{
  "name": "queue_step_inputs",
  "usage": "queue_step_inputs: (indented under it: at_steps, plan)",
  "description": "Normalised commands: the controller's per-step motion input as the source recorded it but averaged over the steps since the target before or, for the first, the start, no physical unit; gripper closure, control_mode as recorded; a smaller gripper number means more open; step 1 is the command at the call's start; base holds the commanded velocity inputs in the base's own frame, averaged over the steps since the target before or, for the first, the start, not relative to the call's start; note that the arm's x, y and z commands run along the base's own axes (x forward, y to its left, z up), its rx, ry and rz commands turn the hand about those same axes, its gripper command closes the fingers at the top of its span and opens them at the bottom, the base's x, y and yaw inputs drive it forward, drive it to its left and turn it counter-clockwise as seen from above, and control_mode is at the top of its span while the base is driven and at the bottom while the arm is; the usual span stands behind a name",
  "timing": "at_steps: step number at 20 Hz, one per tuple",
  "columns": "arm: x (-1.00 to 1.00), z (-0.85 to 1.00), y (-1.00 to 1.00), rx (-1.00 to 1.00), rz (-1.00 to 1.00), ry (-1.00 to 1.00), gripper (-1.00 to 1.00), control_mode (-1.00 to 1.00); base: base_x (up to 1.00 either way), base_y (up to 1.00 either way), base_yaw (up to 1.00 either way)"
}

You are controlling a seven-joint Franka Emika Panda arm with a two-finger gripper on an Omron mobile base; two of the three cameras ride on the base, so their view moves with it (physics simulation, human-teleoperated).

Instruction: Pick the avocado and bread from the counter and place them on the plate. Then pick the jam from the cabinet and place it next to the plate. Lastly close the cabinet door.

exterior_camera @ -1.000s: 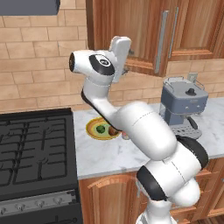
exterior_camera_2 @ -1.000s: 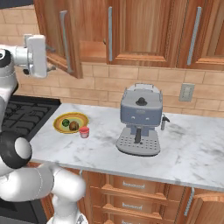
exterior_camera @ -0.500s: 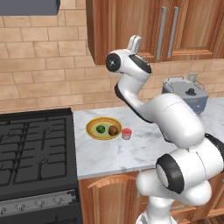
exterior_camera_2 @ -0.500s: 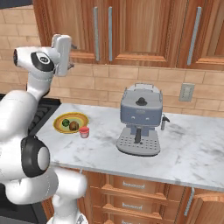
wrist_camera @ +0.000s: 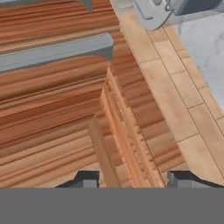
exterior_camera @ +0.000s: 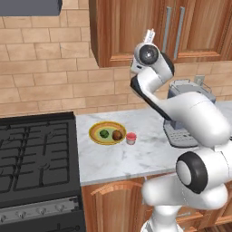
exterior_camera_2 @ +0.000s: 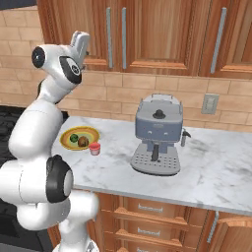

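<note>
The plate (exterior_camera: pixel 96 130) (exterior_camera_2: pixel 68 143) lies on the counter (exterior_camera: pixel 136 158) (exterior_camera_2: pixel 211 167) beside the stove. On it rest the avocado (exterior_camera: pixel 104 133) (exterior_camera_2: pixel 74 138) and the bread (exterior_camera: pixel 118 135) (exterior_camera_2: pixel 83 141). The jam (exterior_camera: pixel 131 138) (exterior_camera_2: pixel 94 148) stands on the marble just right of the plate. My gripper (exterior_camera: pixel 150 34) (exterior_camera_2: pixel 81 40) (wrist_camera: pixel 133 179) is raised against the lower front of the cabinet door (exterior_camera: pixel 131 27) (exterior_camera_2: pixel 96 19) (wrist_camera: pixel 52 109), which lies flush with the cabinet. Its fingertips (wrist_camera: pixel 85 178) are apart, open, holding nothing. The door's grey bar handle (exterior_camera: pixel 167 22) (exterior_camera_2: pixel 109 37) (wrist_camera: pixel 57 51) is close by.
A grey espresso machine (exterior_camera_2: pixel 157 133) (exterior_camera: pixel 192 93) stands on the counter right of the jam. The black stove (exterior_camera: pixel 36 154) fills the left. A neighbouring door with its own handle (exterior_camera_2: pixel 123 37) sits beside the shut one. A wall socket (exterior_camera_2: pixel 209 104) is on the brick.
The cabinet door swung from open to flush shut as my arm swept right with it. The gripper now rests against the door front.
</note>
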Motion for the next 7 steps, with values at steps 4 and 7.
queue_step_inputs:
  at_steps: [4,7]
  plan:
    - [0.22,0.0,-0.33,0.0,0.39,0.14,-1.0,-1.0,0.0,0.0,0.0]
    - [-0.11,0.0,-0.4,0.0,0.45,0.01,-1.0,-1.0,0.0,0.0,0.0]
